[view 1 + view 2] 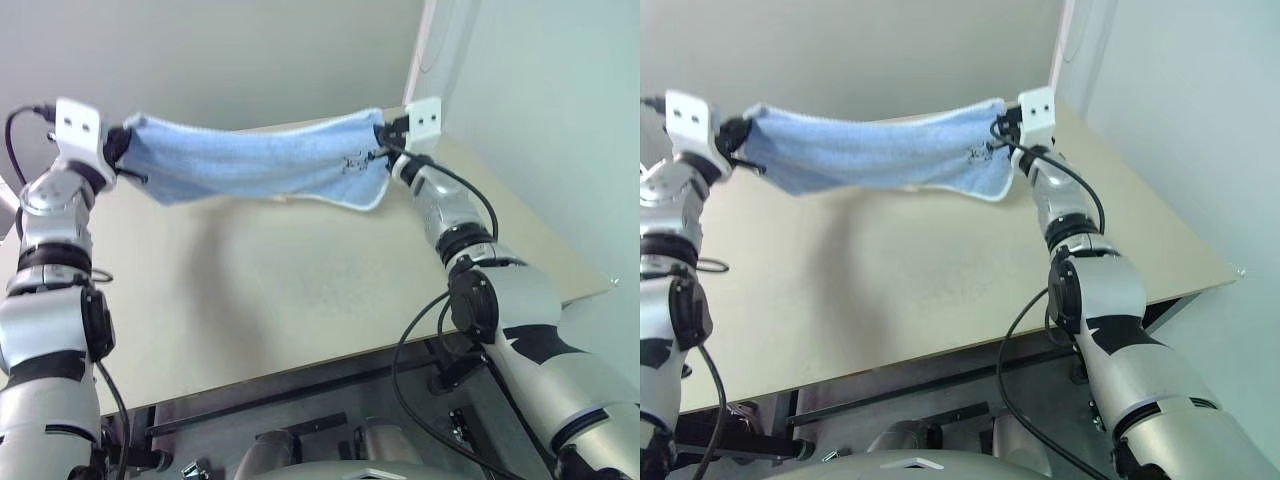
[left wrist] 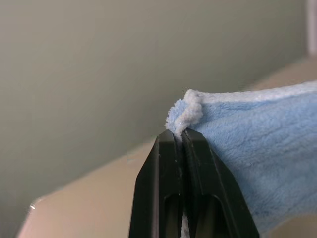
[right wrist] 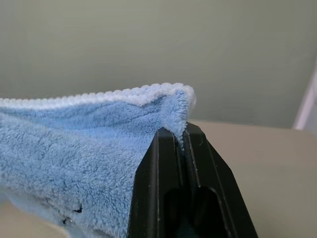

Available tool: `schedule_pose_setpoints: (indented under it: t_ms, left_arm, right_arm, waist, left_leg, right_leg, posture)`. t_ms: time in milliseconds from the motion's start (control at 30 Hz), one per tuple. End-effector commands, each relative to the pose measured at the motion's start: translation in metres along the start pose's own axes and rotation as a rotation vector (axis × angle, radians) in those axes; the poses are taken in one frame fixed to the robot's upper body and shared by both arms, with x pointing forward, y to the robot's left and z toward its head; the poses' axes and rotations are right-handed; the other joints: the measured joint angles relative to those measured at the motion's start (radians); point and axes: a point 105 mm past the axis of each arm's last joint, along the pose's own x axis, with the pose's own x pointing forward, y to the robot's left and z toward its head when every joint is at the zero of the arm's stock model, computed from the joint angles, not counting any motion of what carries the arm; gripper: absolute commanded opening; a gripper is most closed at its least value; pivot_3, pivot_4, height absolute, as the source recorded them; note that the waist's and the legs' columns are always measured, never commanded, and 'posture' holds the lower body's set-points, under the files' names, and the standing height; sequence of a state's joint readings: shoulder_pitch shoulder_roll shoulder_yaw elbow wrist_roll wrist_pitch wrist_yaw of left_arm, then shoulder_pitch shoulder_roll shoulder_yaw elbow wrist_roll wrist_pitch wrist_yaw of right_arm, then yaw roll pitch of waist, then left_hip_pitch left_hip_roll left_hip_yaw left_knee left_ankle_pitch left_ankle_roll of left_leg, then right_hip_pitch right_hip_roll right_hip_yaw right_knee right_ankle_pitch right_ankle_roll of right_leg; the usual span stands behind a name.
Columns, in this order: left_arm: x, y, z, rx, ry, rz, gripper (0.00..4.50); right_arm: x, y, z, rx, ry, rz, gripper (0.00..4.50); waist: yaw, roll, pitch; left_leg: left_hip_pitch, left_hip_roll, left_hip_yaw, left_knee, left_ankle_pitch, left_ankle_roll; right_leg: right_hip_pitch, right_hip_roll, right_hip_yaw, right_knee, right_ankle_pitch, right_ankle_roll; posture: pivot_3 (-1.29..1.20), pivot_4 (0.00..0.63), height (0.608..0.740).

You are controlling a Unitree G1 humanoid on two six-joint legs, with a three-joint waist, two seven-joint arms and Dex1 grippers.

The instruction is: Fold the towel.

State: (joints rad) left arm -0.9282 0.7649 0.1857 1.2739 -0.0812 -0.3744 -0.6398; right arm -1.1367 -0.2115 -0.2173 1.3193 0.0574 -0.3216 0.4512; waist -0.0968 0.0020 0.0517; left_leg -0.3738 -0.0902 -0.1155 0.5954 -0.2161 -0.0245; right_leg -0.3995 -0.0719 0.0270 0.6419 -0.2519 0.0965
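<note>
While pinched at both ends, towel (image 1: pixel 262 160) is hung in air above table (image 1: pixel 300 290), clear of its surface. Left corner is clamped in left gripper (image 2: pixel 182 136), fingers pressed together on white edging. Right corner is clamped likewise in right gripper (image 3: pixel 181 135). Long axis is stretched left to right between grippers, middle sagging slightly. Dark print (image 1: pixel 352 162) is seen near right end.
</note>
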Motion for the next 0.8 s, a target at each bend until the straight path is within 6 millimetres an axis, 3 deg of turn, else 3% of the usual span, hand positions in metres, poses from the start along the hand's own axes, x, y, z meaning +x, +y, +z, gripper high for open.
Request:
schedule_pose_setpoints:
  t_ms: [33,133,200,300,533,633,800]
  left_arm:
    - [-0.024,0.011,0.001,0.033,-0.087,-0.028,0.03]
    - [-0.052,0.008,-0.026,0.002,-0.046,-0.104,0.03]
    - [-0.065,0.006,-0.033,-0.022,-0.045,-0.134,0.03]
    - [-0.097,0.002,-0.052,-0.026,-0.002,-0.182,0.03]
    - [-0.155,-0.027,-0.066,-0.123,0.127,-0.348,0.03]
    - [-0.181,-0.045,-0.069,-0.197,0.2,-0.465,0.03]
    - [-0.201,-0.046,-0.077,-0.21,0.283,-0.459,0.03]
  right_arm:
    - [-0.005,0.009,0.0,0.101,-0.066,0.08,0.0]
    - [-0.019,0.026,-0.017,0.185,-0.093,0.21,0.0]
    - [-0.028,0.033,-0.022,0.203,-0.113,0.262,0.0]
    - [-0.057,0.047,-0.033,0.283,-0.13,0.411,0.0]
    - [-0.134,0.07,-0.043,0.44,-0.023,0.666,0.0]
    - [-0.159,0.07,-0.053,0.47,0.072,0.68,0.0]
    - [-0.197,0.074,-0.06,0.478,0.157,0.71,0.0]
  waist:
    - [-0.006,-0.001,0.0]
    - [-0.016,-0.001,0.0]
    - [-0.025,-0.001,0.0]
    - [-0.025,-0.001,0.0]
    - [0.003,0.0,0.0]
    - [0.023,0.0,0.0]
    - [0.056,0.0,0.0]
  left_leg:
    - [0.0,0.0,0.0,0.001,0.0,0.0]
    - [0.0,0.0,0.0,0.003,0.001,-0.001]
    - [0.0,0.001,-0.002,0.004,0.001,-0.001]
    - [0.0,0.001,-0.002,0.005,0.001,-0.001]
    - [0.0,0.001,-0.002,0.005,0.0,-0.001]
    - [0.0,0.002,-0.001,0.005,-0.001,-0.003]
    - [0.0,0.006,0.002,0.005,-0.002,-0.005]
  right_leg:
    - [-0.001,0.0,0.0,0.002,0.0,0.0]
    - [-0.002,0.0,0.001,0.006,0.0,0.0]
    - [-0.002,0.0,0.001,0.008,0.0,0.0]
    - [-0.001,-0.001,0.001,0.008,0.0,0.0]
    - [-0.002,-0.001,0.003,0.008,-0.002,-0.002]
    - [-0.001,-0.002,0.002,0.007,-0.009,-0.007]
    - [0.001,-0.006,-0.004,0.006,-0.011,-0.007]
  posture:
    - [0.0,0.0,0.74]
    - [0.0,0.0,0.74]
    - [0.0,0.0,0.74]
    - [0.0,0.0,0.74]
    - [0.0,0.0,0.74]
    - [0.0,0.0,0.74]
    - [0.0,0.0,0.74]
